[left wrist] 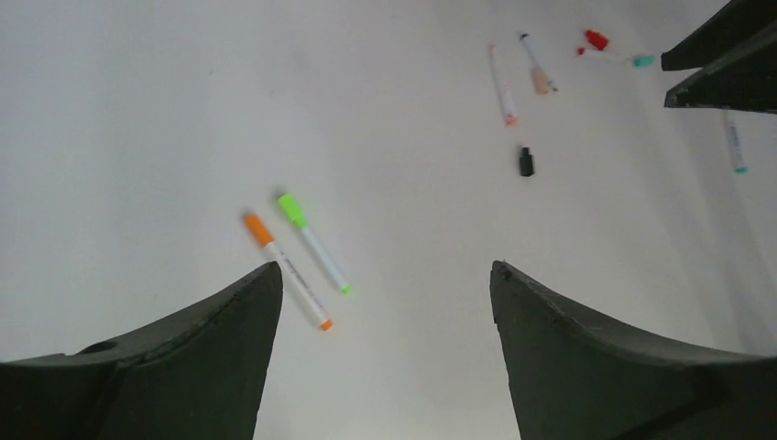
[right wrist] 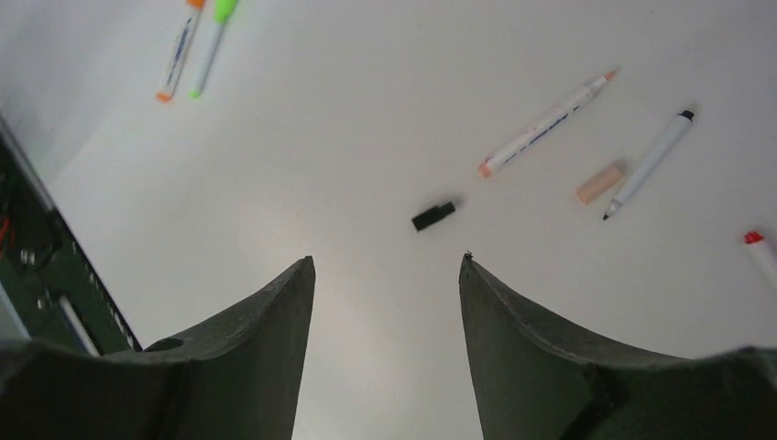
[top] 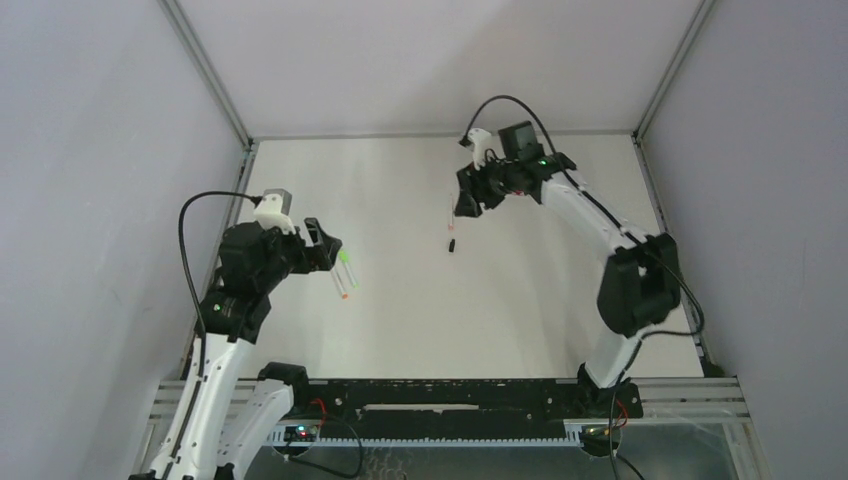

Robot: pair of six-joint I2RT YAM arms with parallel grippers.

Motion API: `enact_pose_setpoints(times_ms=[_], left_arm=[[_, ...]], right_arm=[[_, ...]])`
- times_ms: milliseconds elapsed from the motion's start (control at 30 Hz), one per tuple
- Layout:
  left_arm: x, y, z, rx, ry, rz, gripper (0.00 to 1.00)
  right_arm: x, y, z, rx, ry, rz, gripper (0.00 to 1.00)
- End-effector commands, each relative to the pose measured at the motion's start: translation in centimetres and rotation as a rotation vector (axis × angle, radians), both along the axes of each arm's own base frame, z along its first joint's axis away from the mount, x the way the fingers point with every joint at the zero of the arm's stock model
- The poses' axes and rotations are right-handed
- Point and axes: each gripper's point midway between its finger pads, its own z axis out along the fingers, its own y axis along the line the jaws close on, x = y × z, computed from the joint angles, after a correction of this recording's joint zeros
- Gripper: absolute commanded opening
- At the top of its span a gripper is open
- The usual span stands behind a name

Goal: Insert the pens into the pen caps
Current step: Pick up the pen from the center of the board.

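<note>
Right up against the lens, the left jaws stand wide apart with nothing between them, hanging over the left side of the table (top: 400, 330). Just beyond them lie the orange pen (left wrist: 286, 271) and the green pen (left wrist: 313, 242), side by side and nearly parallel, each apparently wearing its cap. That pair looks finished, set down out of the way of the rest.

Over the middle of the table, toward the back, the right jaws are parted too, and empty. They tilt down toward the black cap (right wrist: 433, 216), which lies alone on its side just ahead of them. Past it sit a peach-tipped pen (right wrist: 547, 124), a black-tipped pen (right wrist: 651, 163) with its nib bare, and a peach cap (right wrist: 599, 181) just beside that one. A red-ended pen (right wrist: 759, 247) peeks in at the right edge; I cannot tell if it is capped.

My read is that the black cap is the next pick, with its pen lying near. It is a small piece lying flat, so a careless pinch could send it rolling.
</note>
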Motion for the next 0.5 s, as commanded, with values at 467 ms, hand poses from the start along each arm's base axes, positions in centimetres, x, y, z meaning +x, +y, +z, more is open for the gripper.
enact_pose_setpoints(times_ms=[467], left_arm=[[0.4,2.4,-1.7,0.029,0.020,0.040,0.89]], right_arm=[[8.3,4.7,-9.8,-0.225,0.243,-0.390,0.34]])
